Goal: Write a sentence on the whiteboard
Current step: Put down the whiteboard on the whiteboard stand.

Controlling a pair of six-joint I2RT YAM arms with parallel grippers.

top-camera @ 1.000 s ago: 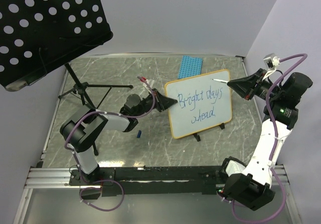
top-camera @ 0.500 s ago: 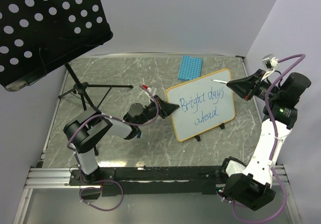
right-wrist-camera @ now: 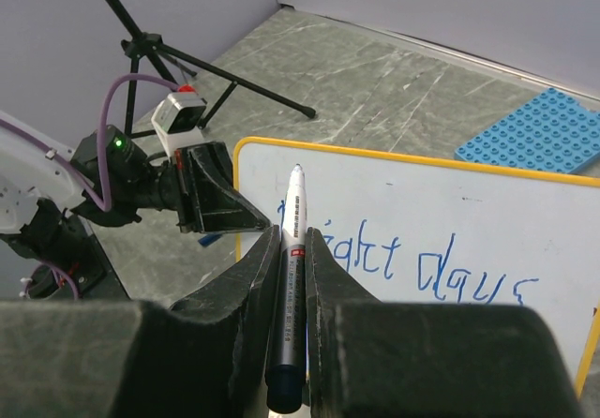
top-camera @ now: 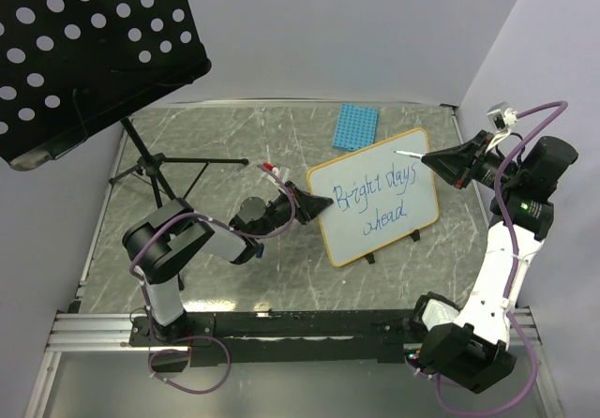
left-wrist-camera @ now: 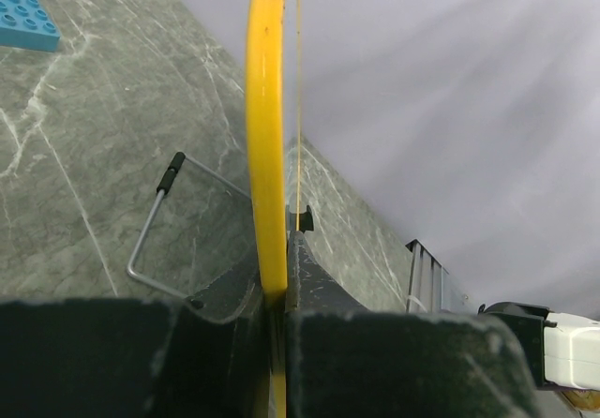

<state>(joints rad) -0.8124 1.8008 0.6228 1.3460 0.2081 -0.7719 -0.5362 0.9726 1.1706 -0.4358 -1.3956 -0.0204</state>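
The whiteboard (top-camera: 345,235) stands tilted on the table, white with a yellow rim (left-wrist-camera: 265,137). The sentence (top-camera: 380,196) runs across it in blue cursive, "Bright days" over "ahead", and part of it shows in the right wrist view (right-wrist-camera: 450,268). My left gripper (top-camera: 319,207) is shut on the board's left edge, and its own camera shows the rim pinched between the fingers (left-wrist-camera: 278,282). My right gripper (top-camera: 452,163) is shut on a silver-and-white marker (right-wrist-camera: 291,277). The marker's tip (top-camera: 401,153) points at the board's top right edge; I cannot tell whether it touches.
A blue studded plate (top-camera: 355,125) lies behind the board. A black perforated music stand (top-camera: 84,52) on a tripod (top-camera: 155,170) fills the back left. The board's wire foot (left-wrist-camera: 155,240) rests on the marble table. Walls close off the back and right.
My left gripper has swung the board's left end nearer, turning the board slightly. The right gripper and marker have barely moved.
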